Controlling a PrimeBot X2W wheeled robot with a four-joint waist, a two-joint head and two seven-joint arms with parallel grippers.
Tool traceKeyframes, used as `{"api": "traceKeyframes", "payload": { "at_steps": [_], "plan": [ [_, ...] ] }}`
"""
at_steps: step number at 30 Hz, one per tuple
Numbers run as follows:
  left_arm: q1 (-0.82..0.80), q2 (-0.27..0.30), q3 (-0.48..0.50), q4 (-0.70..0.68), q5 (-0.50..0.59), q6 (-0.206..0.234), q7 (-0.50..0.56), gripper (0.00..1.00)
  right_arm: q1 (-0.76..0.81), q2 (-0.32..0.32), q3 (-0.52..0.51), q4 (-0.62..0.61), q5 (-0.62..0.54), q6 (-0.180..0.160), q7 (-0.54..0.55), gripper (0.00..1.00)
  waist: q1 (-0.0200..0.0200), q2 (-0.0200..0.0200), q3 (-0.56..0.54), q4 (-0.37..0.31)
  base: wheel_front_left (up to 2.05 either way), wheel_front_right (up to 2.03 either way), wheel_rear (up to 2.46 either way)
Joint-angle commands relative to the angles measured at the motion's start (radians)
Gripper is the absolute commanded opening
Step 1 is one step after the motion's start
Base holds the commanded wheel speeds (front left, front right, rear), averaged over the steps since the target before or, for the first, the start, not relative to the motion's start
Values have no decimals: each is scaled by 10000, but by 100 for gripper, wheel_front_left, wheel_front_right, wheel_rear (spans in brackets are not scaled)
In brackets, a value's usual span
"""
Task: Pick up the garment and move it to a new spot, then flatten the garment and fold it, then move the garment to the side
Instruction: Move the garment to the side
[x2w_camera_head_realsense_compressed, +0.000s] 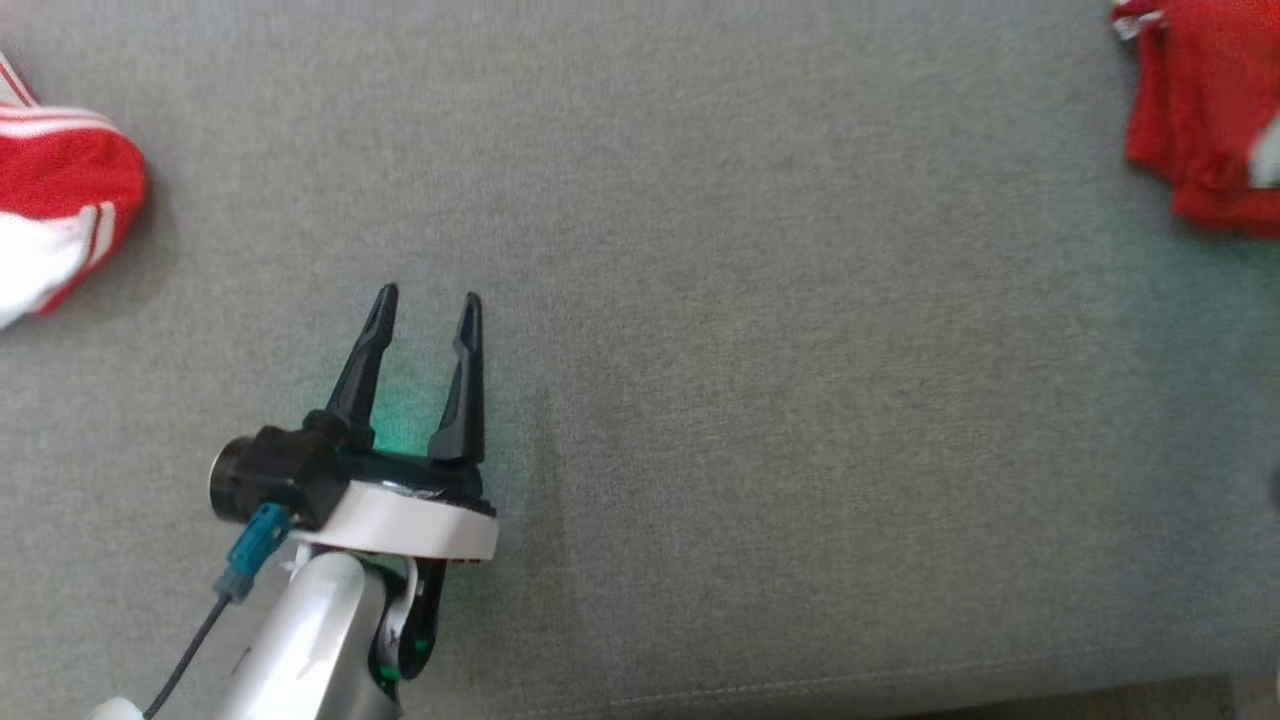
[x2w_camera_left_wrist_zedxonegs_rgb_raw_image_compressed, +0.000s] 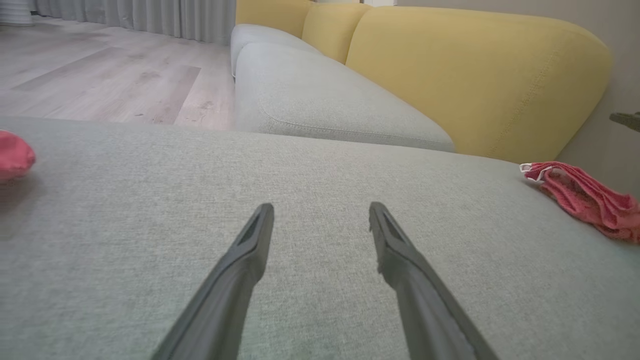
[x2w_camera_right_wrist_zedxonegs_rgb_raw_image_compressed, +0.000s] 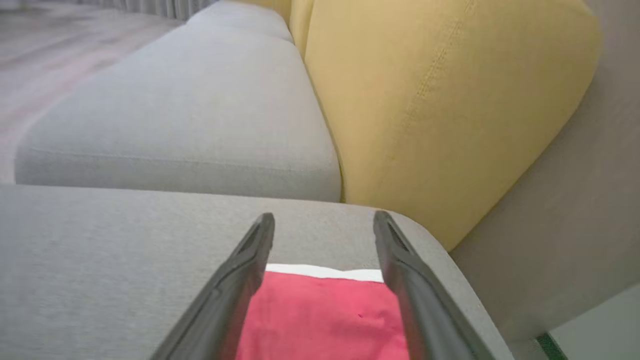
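Starting with the head view: got the left pincer low on the left over the grey sofa cushion, fingers spread wide with nothing between them. Can spot the garment way off in the top right corner, bright red, bunched into a rumpled stack with a bit of white trim at its upper edge, partly cut off by the frame. Also seeing a red-and-white cloth at the far left edge, well apart from the pincer. Moving to the left wrist view: same wide-open left pincer over bare cushion, with the garment lying off to the right near the yellow backrest, looking like soft pinkish-red folds with a white hem. Over to the right wrist view: right pincer gaping wide too, poised directly over the garment, with flat red cloth and a white band along its far edge showing between the fingers, not pinched by either as far as can be told.
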Motion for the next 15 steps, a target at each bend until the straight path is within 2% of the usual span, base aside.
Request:
{"api": "traceKeyframes", "payload": {
  "at_steps": [1, 7, 15],
  "plan": [
    [-4, 192, 418, -194, -79, 74, -66, 100, 99, 103, 246, -398, 145, 65, -193, 100, 0, 0, -414, -117, 0, 0, 0],
    [262, 137, 679, 539, -418, 72, -258, 100, 997, 1185, 1330, -488, 716, 65, -821, 100, 0, 0, -1683, -78, 0, 0, 0],
    [1407, 208, 1198, 1225, -867, 235, -450, 100, 3091, 2089, 2178, -1082, 541, 65, -2045, 100, 0, 0, -3190, 114, 0, 0, 0]
  ]
}}
